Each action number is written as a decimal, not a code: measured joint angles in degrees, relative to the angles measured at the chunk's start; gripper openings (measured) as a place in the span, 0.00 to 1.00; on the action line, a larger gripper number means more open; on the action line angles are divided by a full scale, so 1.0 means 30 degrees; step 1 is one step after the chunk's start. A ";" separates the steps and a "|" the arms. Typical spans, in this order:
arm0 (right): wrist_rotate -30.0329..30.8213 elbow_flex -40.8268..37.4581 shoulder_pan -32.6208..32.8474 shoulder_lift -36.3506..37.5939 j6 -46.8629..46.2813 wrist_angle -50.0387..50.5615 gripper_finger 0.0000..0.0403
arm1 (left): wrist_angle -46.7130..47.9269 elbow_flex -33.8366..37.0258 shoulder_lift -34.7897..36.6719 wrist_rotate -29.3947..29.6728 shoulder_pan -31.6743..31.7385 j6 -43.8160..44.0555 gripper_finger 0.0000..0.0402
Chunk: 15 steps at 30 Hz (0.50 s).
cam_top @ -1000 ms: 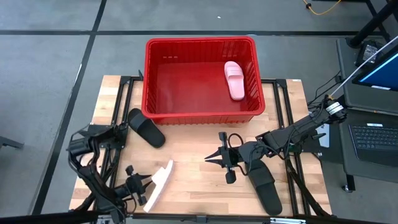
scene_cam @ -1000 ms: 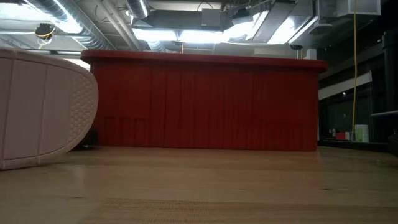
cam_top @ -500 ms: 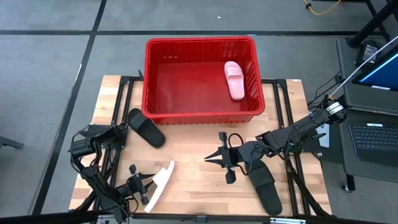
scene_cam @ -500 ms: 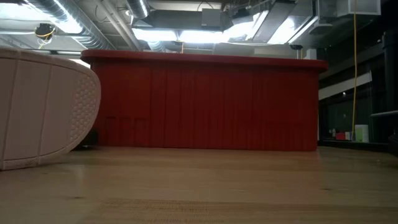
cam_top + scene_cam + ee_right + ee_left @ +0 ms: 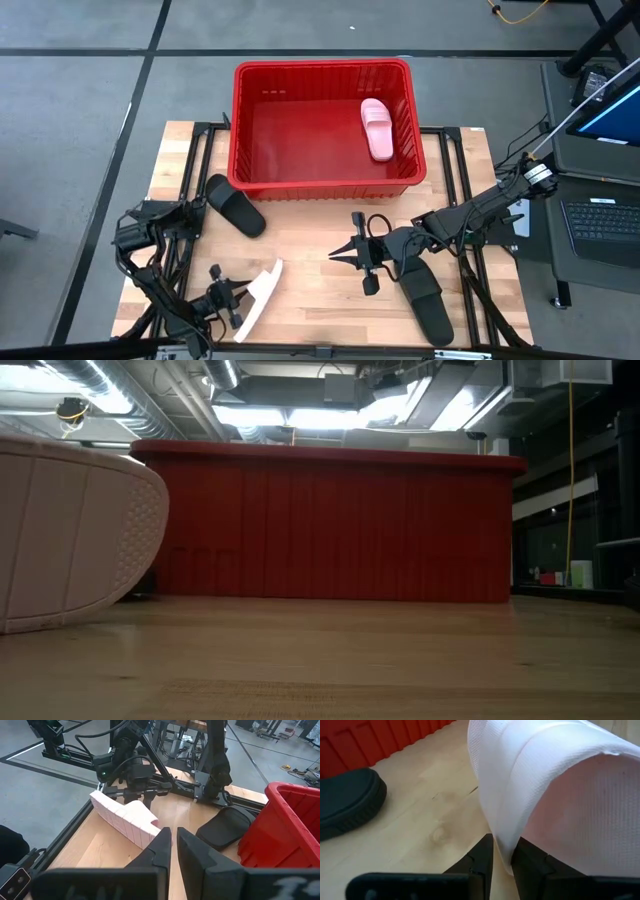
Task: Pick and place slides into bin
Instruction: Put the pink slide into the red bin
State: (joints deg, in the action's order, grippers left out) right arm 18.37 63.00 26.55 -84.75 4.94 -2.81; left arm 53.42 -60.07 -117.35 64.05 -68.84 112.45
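A pale pink slide [image 5: 258, 293] stands on its long edge at the table's near left. Its ribbed sole faces the right arm [image 5: 127, 822] and fills the left of the low view [image 5: 70, 535]. My left gripper [image 5: 236, 302] is shut on it. My right gripper [image 5: 335, 255] is shut and empty at mid-table. One black slide [image 5: 235, 205] lies flat in front of the red bin [image 5: 245, 150]. Another black slide [image 5: 427, 302] lies under the right arm. A second pink slide [image 5: 377, 128] lies in the bin's right part. My left gripper pinches the pink slide's strap at its edge between its two fingers, one finger [image 5: 480, 860] inside the strap. The fingers come level from the table's left. The slide stands tilted on edge. I cannot tell whether its lower edge rests on the table.
The bin's near wall [image 5: 330, 525] rises across the far side of the table. Bare wood lies between the two grippers [image 5: 300, 290]. Dark arm mounts and cables stand at the table's left [image 5: 150, 235] and right [image 5: 480, 215].
My left gripper has crept a little toward the table's right edge with the pink slide. The slide stays on edge and in the hold.
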 joint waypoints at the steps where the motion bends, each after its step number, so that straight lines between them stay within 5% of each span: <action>1: 0.0000 0.0000 0.0000 0.0000 0.0002 0.0000 0.08 | -0.0108 0.0000 0.0005 0.0076 0.0000 -0.0219 0.14; 15: 0.0007 0.0000 -0.0153 0.0000 0.0024 -0.0012 0.08 | -0.2916 -0.0029 0.0063 0.0869 0.0803 -0.3796 0.07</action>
State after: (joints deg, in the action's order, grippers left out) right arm 18.39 63.00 26.09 -84.75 5.02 -2.85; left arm 44.67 -60.16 -117.16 66.65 -66.43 101.06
